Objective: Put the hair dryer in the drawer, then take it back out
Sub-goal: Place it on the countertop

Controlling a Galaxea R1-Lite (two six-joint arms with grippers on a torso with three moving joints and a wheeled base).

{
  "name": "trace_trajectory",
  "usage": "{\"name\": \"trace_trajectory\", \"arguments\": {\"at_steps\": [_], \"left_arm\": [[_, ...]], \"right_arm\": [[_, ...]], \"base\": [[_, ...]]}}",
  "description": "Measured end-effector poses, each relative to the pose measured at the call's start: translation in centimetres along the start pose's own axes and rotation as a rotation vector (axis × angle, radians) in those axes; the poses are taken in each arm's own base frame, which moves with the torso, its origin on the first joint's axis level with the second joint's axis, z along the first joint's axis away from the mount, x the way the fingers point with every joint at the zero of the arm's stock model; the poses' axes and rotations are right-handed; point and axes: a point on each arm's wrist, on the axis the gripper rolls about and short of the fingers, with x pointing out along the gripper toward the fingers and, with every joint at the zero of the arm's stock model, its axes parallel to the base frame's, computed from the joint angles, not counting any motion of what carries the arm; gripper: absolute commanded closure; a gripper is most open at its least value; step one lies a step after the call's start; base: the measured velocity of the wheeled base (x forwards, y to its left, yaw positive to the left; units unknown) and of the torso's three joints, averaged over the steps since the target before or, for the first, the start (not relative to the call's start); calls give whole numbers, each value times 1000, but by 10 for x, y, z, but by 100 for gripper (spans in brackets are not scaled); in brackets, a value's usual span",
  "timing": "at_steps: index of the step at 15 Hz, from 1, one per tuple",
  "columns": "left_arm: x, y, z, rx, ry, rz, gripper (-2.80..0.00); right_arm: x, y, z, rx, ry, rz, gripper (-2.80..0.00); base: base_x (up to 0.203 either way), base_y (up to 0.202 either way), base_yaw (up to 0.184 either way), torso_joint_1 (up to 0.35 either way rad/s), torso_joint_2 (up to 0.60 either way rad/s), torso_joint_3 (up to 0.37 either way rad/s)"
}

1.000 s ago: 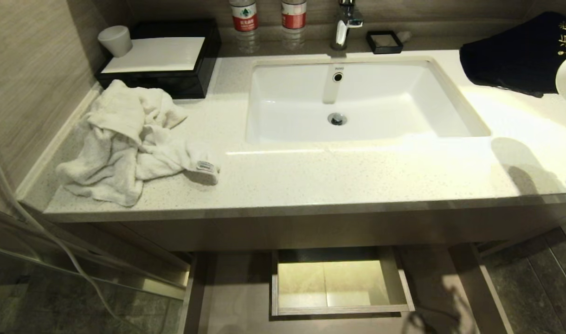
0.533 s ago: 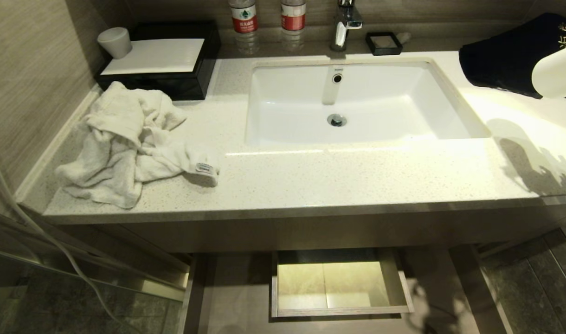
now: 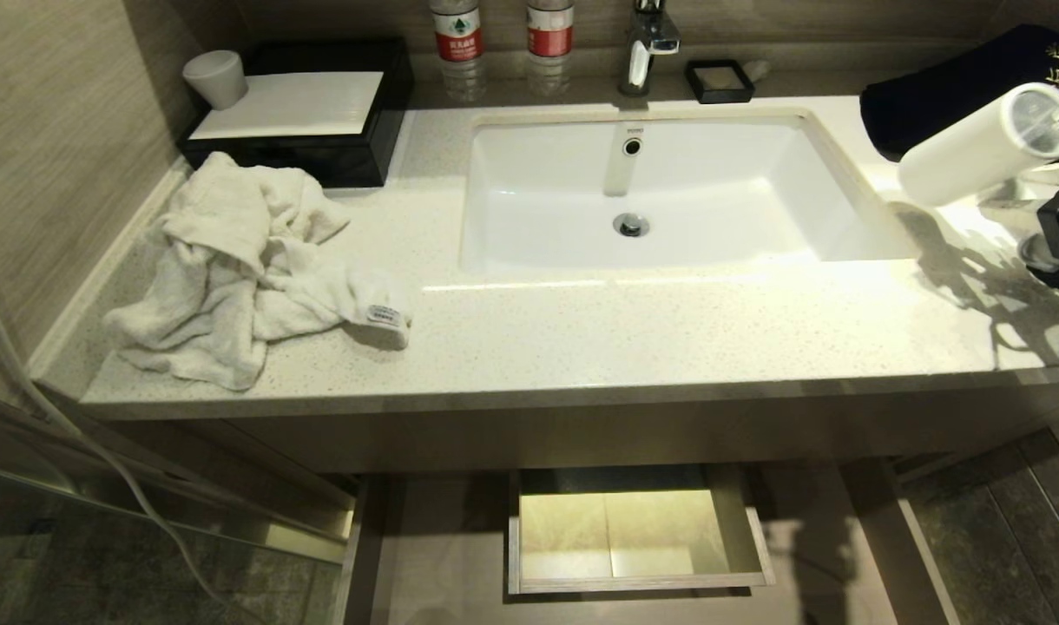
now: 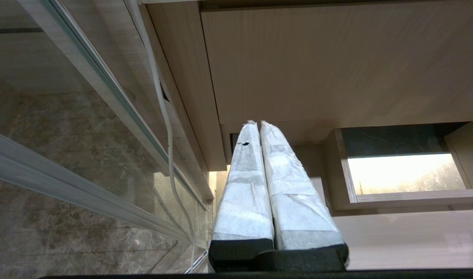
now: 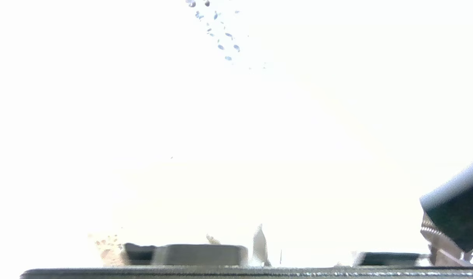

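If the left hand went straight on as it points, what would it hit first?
Likely the lower edge of the wood-grain panel above the drawer; the left hand lines up with it, though depth is unclear.

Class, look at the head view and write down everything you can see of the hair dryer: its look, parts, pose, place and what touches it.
The hair dryer shows mainly as a smooth, glossy white cylindrical barrel, plastic by its look. It is tilted, its far end raised toward the picture's right edge, where a greyer round end face shows. It hangs in the air above the right end of the countertop, beside the sink and in front of a dark cloth bag, throwing a shadow on the counter. Its handle and cord are out of view, and what holds it cannot be seen.
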Motion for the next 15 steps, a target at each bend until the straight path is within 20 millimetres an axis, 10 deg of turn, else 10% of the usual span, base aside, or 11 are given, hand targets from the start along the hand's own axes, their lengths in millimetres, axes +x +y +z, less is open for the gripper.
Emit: {"name": "trace_trajectory", "arguments": {"at_steps": [5,10,11,15], "left_arm": [[0,0,0,0,0,0,0],[0,0,0,0,0,1,0],[0,0,0,0,0,0,0],[0,0,0,0,0,0,0]], "right_arm": [[2,-5,-7,7,27,-14,-280],[-41,-12,2,28,23,-79,-280],[-54,-9,2,35,23,-84,0],[-97,19,0,116,49,-77,0]], "base": [[0,0,0,0,0,0],[0,0,0,0,0,0],[0,0,0,0,0,0],[0,0,0,0,0,0]]}}
